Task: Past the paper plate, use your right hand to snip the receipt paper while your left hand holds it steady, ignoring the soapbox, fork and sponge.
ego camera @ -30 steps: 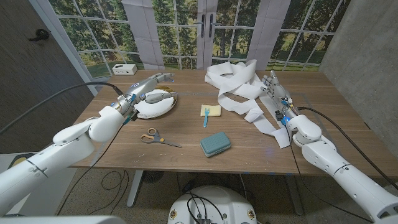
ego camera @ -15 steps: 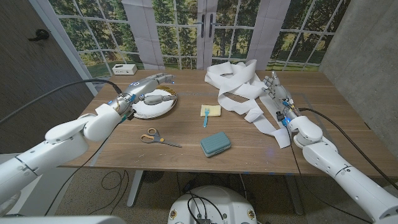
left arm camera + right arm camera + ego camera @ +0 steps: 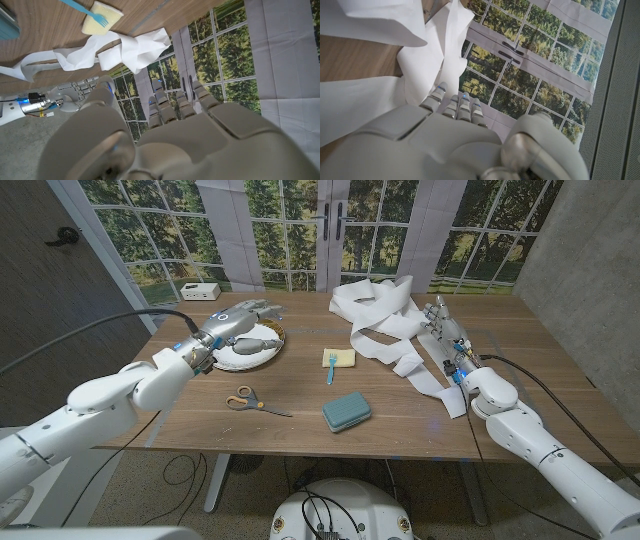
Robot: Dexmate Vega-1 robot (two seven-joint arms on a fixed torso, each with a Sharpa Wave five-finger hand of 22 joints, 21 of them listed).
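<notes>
Scissors lie nearer the left hand, paper beside the right

Scissors (image 3: 247,400) lie at 5 o'clock from the empty, loosely spread left hand (image 3: 238,321) over the paper plate (image 3: 252,346); the receipt paper (image 3: 385,325) trails toward 5 o'clock, just beside the empty, extended right hand (image 3: 443,326) above the counter (image 3: 300,420).

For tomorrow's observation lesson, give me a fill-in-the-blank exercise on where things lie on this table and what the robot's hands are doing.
1. The scissors lie on the table, held by ______ hand.
2. The blue fork rests on the yellow ______.
3. The left hand hovers over the paper ______.
4. The right hand sits beside the heap of white ______ paper.

Missing words: neither; sponge; plate; receipt
</notes>
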